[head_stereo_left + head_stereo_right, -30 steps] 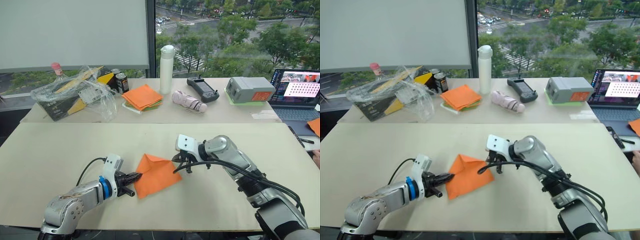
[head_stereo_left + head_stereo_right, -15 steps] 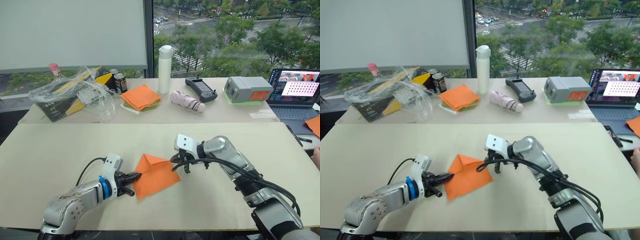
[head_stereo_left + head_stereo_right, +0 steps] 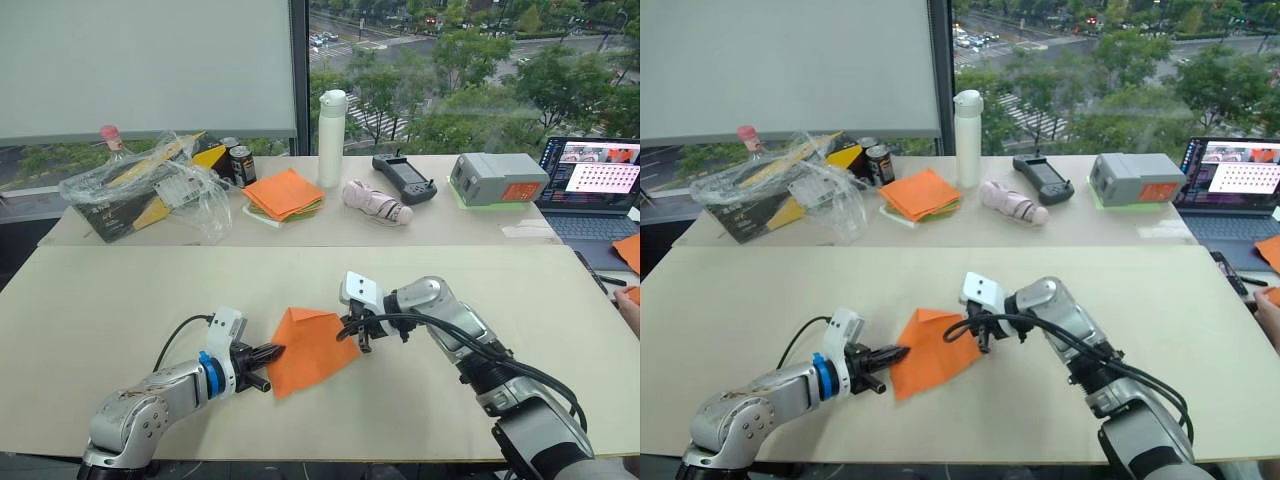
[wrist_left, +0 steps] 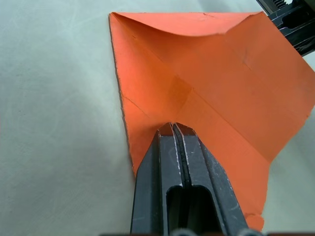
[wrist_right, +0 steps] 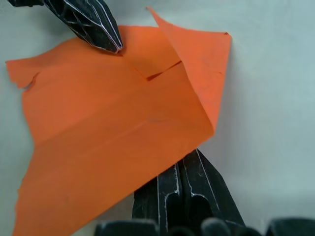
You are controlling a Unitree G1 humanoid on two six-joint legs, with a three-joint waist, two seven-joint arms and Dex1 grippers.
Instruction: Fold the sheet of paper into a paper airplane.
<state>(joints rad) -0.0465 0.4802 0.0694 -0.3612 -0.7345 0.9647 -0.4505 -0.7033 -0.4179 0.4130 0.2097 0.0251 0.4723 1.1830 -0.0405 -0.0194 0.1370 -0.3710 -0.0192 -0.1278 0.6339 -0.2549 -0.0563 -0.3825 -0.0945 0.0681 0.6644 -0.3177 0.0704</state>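
Sheet of paper [image 4: 206, 93]: matt orange, creased. Table [image 3: 120, 300]: smooth matt beige. Fingers [image 4: 179, 162]: black glossy plastic.

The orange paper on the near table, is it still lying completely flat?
No. The sheet of paper has one corner folded over and lifted, with creases across it.

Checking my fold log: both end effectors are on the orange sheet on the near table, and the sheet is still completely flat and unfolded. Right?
Not quite. Both the left end effector and the right end effector are at the sheet of paper, but it is already creased, with one corner folded over, as the left wrist view shows.
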